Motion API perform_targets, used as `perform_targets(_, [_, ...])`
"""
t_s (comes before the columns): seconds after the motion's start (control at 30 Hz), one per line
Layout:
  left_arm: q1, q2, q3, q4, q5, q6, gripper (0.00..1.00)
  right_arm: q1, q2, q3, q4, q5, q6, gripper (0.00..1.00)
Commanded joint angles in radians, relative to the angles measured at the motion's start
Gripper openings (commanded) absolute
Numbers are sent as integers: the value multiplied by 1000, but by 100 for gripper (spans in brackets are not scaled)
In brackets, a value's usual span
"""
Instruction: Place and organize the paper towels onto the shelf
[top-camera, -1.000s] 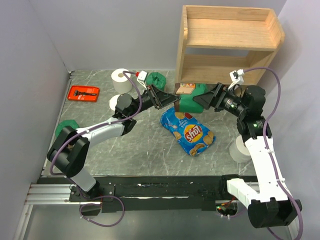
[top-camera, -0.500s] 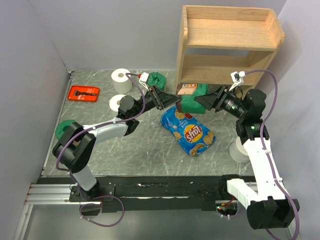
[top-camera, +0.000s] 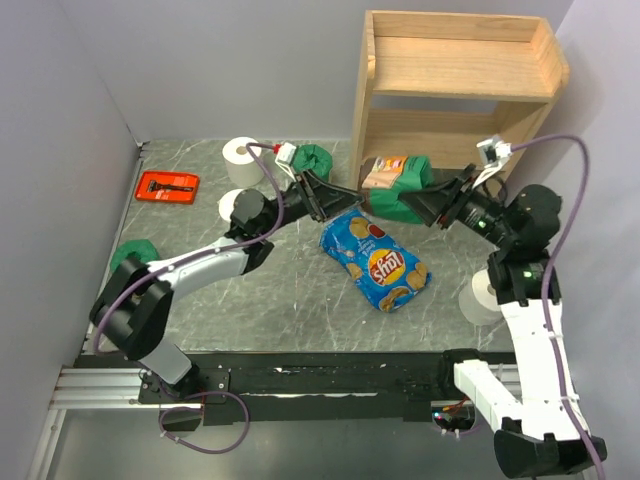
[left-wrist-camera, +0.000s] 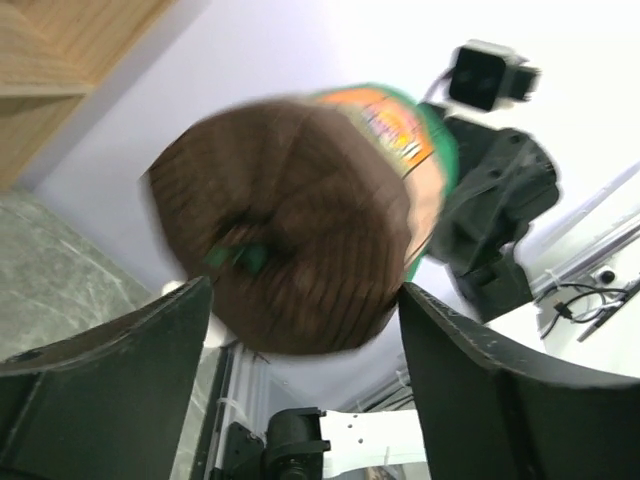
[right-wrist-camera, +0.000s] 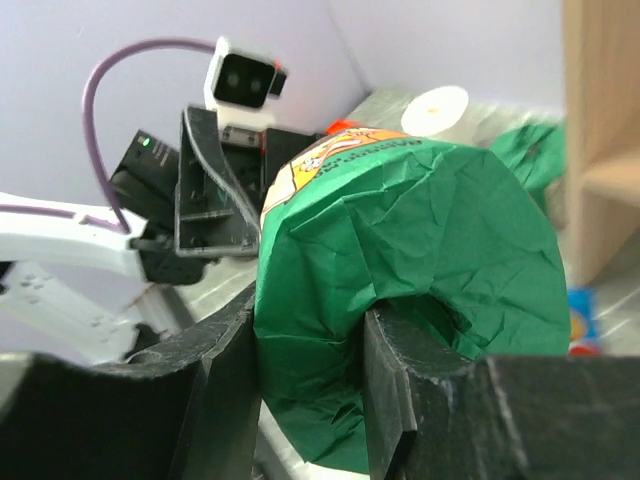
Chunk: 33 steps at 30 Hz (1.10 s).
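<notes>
**Green-wrapped roll (top-camera: 398, 185) clamped by the right pincer (top-camera: 420, 203) in front of the shelf (top-camera: 455, 80); left pincer (top-camera: 340, 195) spread open.**

In the right wrist view, the crumpled green end of the roll is pinched between the right fingers (right-wrist-camera: 225, 400). One finger is laid outside the wrapper and the other is pressed into the hollow of the end. In the left wrist view, the roll's brown base is framed by the widely parted left fingers (left-wrist-camera: 110, 350), and no contact with them can be made out. The roll is held tilted off the table, just before the shelf's lower tier and above the upper end of the blue chip bag (top-camera: 378, 262). A white roll (top-camera: 240, 155) and a second green roll (top-camera: 318, 158) are seen on the table behind the left arm.
</notes>
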Motion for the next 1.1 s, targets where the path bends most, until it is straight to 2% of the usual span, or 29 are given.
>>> perform_targets(0.0, [32, -120, 26, -144, -21, 97, 86, 7, 0, 243, -95, 93, -214, 32])
perform_targets(0.1, [46, -199, 55, -290, -60, 192, 93, 6, 52, 396, -207, 180, -338, 32])
perform_targets(0.17, [47, -271, 84, -489, -87, 305, 96, 5, 88, 486, -267, 223, -436, 32])
perform_targets(0.2, [46, -296, 125, -575, -118, 348, 97, 6, 139, 588, -330, 248, -519, 33])
perform_targets(0.27, [47, -371, 167, -802, -165, 485, 99, 5, 194, 694, -391, 349, -593, 34])
perform_targets(0.3, [47, -396, 205, -873, -213, 526, 100, 6, 254, 793, -436, 383, -627, 34])
perform_targets(0.4, [46, -482, 255, -1124, -282, 669, 96, 7, 367, 946, -476, 512, -797, 36])
perform_targets(0.5, [44, -555, 256, -1303, -370, 776, 96, 7, 461, 1033, -488, 615, -906, 37])
perform_targets(0.67, [44, -670, 151, -1374, -495, 905, 96, 5, 576, 1113, -468, 723, -1052, 39])
perform_targets(0.83, [35, -804, -64, -1239, -588, 922, 96, -15, 688, 1162, -427, 811, -1181, 40])
perform_targets(1.07, [33, -855, -115, -1220, -608, 913, 96, -56, 793, 1238, -401, 794, -1216, 42])
